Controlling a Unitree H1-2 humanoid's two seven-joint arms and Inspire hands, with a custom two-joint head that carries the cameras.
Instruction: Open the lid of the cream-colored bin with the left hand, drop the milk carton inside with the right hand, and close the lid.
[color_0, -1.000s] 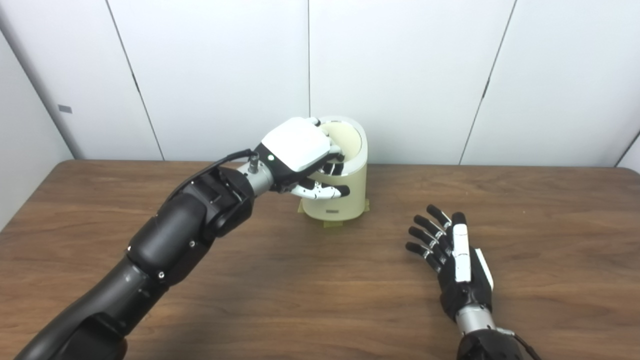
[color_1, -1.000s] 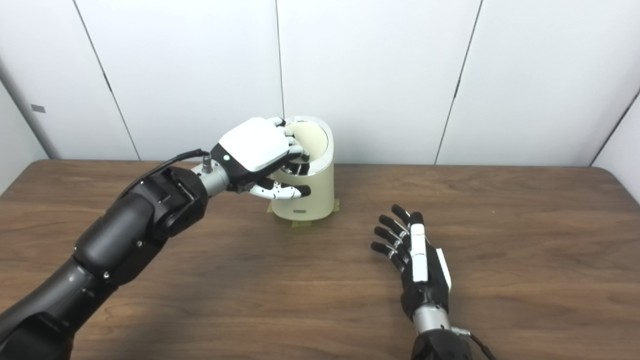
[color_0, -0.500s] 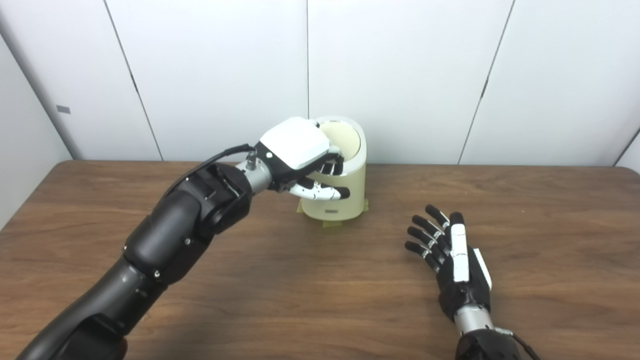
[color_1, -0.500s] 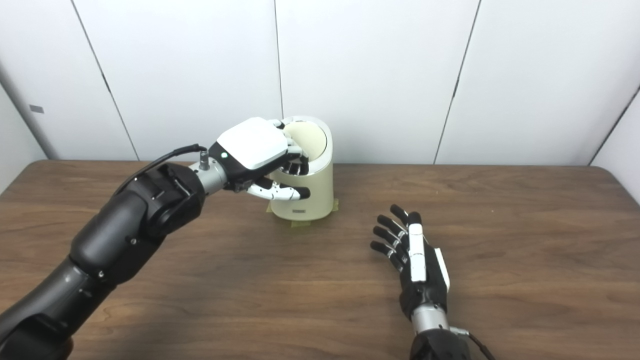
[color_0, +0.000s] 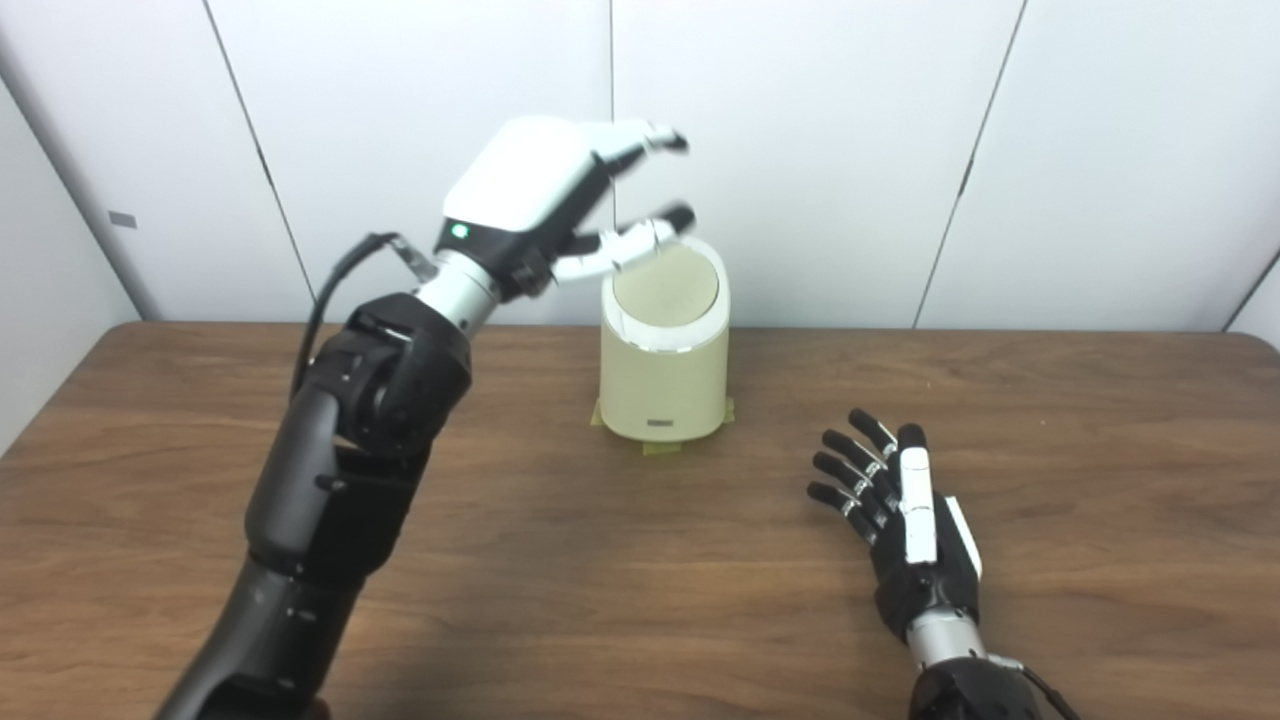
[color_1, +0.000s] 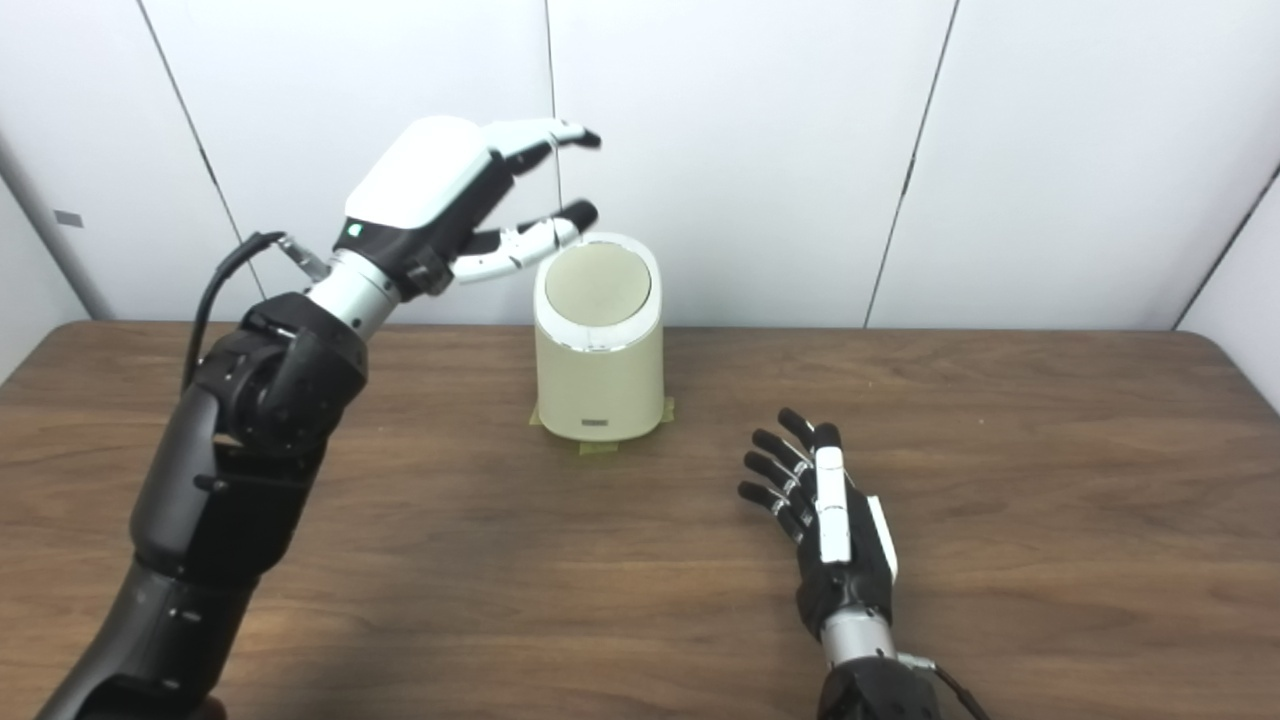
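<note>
A: Cream-coloured cylindrical plastic bin (color_0: 664, 375) stands upright on the brown wood-grain table (color_0: 560, 560), toward 12 o'clock of the tabletop, near the white panelled wall (color_0: 800, 150). Yellowish tape tabs (color_0: 662, 447) show at its base.

B: Lid?

A: Round cream lid (color_0: 666, 286) sits inside a pale rim, tilted slightly toward the camera, covering the whole opening.

B: Left hand?

A: White-backed robotic left hand (color_0: 545, 195) hangs in the air at roughly 10 o'clock from the lid, above and beside the bin's top. Fingers (color_0: 640, 137) are spread and extended toward 3 o'clock, the thumb (color_0: 630, 238) apart below them. It holds nothing. The thumb tip sits just above the lid's far-left edge; whether it touches is not clear.

B: Right hand?

A: Black-and-white robotic right hand (color_1: 825, 530) lies low over the table at about 4 o'clock from the bin, well apart from it. Fingers are straight and fanned, pointing toward 11 o'clock, with nothing in its hold.

B: The milk carton?

A: Not visible in either eye view; whether it lies under the covered opening cannot be told.
</note>
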